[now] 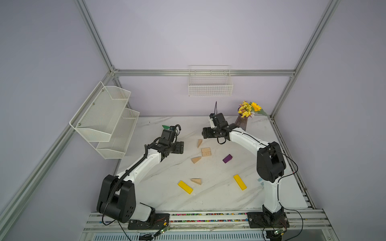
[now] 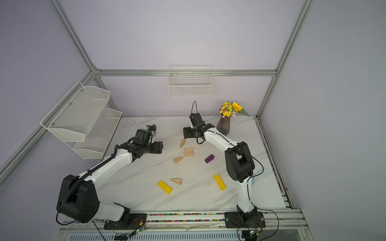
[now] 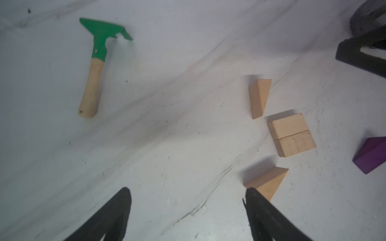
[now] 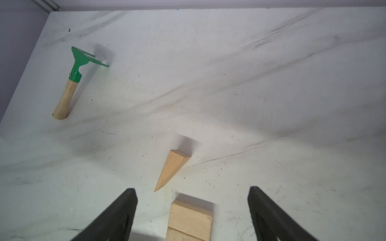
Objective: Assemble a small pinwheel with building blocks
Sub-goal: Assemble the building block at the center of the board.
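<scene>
Tan blocks untouched on tabletop; left claw spread, empty, on their left-edge side; right claw spread, empty, on their far-edge side.

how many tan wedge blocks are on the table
3 tan wedges: the far wedge just behind the tan square, the middle wedge off its near-left corner, the near wedge beside a yellow bar. The arms may hide others.
</scene>
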Controlling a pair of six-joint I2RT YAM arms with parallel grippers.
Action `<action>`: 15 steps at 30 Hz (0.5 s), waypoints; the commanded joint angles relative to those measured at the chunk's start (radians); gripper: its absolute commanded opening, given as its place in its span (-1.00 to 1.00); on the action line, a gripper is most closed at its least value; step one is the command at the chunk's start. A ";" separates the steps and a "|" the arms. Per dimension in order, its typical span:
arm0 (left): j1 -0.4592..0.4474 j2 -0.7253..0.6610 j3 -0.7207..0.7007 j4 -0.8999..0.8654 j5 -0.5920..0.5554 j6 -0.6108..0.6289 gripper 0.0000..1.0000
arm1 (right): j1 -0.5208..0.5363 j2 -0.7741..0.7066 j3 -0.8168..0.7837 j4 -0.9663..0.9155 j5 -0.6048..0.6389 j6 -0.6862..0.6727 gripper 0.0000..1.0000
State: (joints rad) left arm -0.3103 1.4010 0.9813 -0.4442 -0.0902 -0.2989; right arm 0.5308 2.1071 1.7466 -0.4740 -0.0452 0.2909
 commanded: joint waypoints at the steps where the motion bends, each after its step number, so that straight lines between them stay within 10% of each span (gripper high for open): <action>1: 0.004 -0.078 -0.053 0.085 0.031 -0.143 0.76 | 0.023 0.081 0.077 -0.056 0.028 0.009 0.67; 15: 0.006 -0.101 -0.101 0.075 0.077 -0.146 0.83 | 0.067 0.238 0.160 -0.060 0.026 0.018 0.21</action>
State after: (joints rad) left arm -0.3035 1.3159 0.8825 -0.4114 -0.0357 -0.4129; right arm 0.5827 2.3077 1.8740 -0.5053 -0.0360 0.3084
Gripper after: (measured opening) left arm 0.913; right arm 0.623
